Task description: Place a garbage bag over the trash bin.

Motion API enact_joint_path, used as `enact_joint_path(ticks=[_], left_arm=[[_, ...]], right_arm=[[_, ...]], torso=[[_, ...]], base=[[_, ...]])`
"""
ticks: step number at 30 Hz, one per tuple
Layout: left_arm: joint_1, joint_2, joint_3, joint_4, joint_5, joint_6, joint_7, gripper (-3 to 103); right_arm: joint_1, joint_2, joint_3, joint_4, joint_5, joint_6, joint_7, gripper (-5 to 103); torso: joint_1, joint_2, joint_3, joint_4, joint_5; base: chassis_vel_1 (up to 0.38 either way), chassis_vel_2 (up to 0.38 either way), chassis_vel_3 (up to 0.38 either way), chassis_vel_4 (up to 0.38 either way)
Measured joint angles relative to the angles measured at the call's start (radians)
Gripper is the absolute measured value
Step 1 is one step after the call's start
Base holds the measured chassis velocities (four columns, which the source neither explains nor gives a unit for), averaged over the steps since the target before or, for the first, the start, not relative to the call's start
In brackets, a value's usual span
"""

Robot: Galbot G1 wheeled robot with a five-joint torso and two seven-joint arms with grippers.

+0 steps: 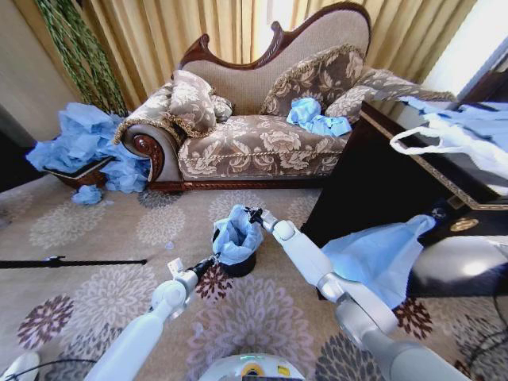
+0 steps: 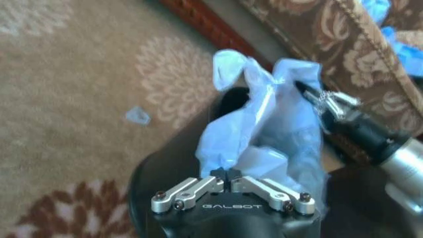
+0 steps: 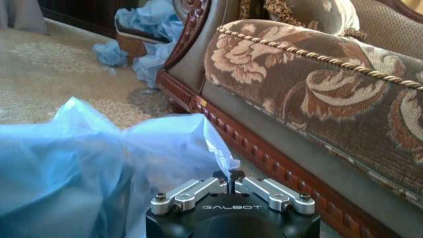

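Both arms reach forward and down over the carpet, meeting at the bin from either side. The left gripper (image 1: 213,263) comes in low from the near left, and in its wrist view the fingertips are almost closed on a fold of the garbage bag (image 2: 264,144) right at the near edge of the bin. The right gripper (image 1: 255,214) comes over from the right with the elbow bent, sitting at the far upper edge of the bag; in its own wrist view its fingers (image 3: 228,177) are closed, pinching the blue film.

The trash bin (image 1: 238,263) stands upright on the carpet between the two grippers, small and black. The garbage bag is bunched up on top of it, crumpled, with its dark lower side still showing below the plastic. So the bag's on the bin but not spread neatly around the rim.

The floor is a beige carpet (image 1: 103,230) with big floral medallions, and a tiny scrap of blue plastic (image 2: 138,115) lies on it near the bin. To the right there's a dark wooden table (image 1: 373,182) with a white handled bag (image 1: 444,141) on top and another blue bag (image 1: 381,254) draped off its corner. Further back is a floral sofa (image 1: 254,143) with blue plastic (image 1: 316,117) on the seat, a heap of blue bags (image 1: 83,147) at its left end, and gold curtains (image 1: 198,24) behind.
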Motion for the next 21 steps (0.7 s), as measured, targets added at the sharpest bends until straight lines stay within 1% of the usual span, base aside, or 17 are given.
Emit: enact_joint_path(ticks=[1, 2, 3, 8, 10, 13, 19, 21], left_arm=[[0.000, -0.001, -0.001, 0.000, -0.003, 0.000, 0.001, 1], [-0.002, 0.000, -0.004, -0.002, -0.008, 0.000, 0.003, 1], [-0.004, 0.001, -0.009, -0.007, -0.017, -0.003, 0.009, 0], [-0.012, 0.001, -0.014, -0.006, -0.037, -0.014, 0.027, 0], [-0.014, -0.002, -0.020, -0.005, -0.043, -0.020, 0.036, 0], [-0.017, -0.006, -0.028, -0.009, -0.055, -0.023, 0.040, 0], [-0.033, -0.016, -0.049, 0.013, -0.078, -0.026, 0.022, 0], [-0.037, -0.024, -0.062, 0.023, -0.092, -0.025, 0.001, 0]], right_arm=[[0.000, -0.003, 0.000, 0.004, -0.002, 0.000, -0.002, 0], [-0.001, -0.005, 0.000, 0.009, -0.003, 0.000, -0.003, 0], [-0.002, -0.011, 0.001, 0.017, -0.007, 0.000, -0.005, 0], [-0.011, -0.020, 0.002, 0.024, -0.014, 0.001, -0.005, 0], [-0.012, -0.020, 0.004, 0.024, -0.013, 0.001, -0.004, 0], [-0.005, -0.016, 0.007, 0.017, -0.016, 0.002, -0.004, 0], [0.034, 0.019, 0.031, -0.054, -0.062, 0.015, -0.016, 0], [0.050, 0.038, 0.047, -0.094, -0.094, 0.023, -0.023, 0]], torso=[[0.000, 0.000, 0.000, 0.0011, -0.0010], [0.001, 0.000, 0.000, 0.0005, -0.0009], [0.000, 0.000, 0.000, 0.0005, -0.0002], [0.000, 0.000, 0.000, -0.0001, 0.0000], [0.000, 0.000, 0.000, 0.0004, 0.0000], [0.000, 0.000, 0.000, 0.0004, 0.0000], [0.000, 0.000, 0.000, 0.0004, -0.0001], [0.000, 0.000, 0.000, 0.0006, -0.0001]], base=[[0.000, 0.000, 0.000, 0.000], [0.000, 0.000, 0.000, 0.000], [0.000, 0.000, 0.000, 0.000], [0.000, 0.000, 0.000, 0.000], [0.000, 0.000, 0.000, 0.000], [0.000, 0.000, 0.000, 0.000], [0.000, 0.000, 0.000, 0.000], [0.000, 0.000, 0.000, 0.000]])
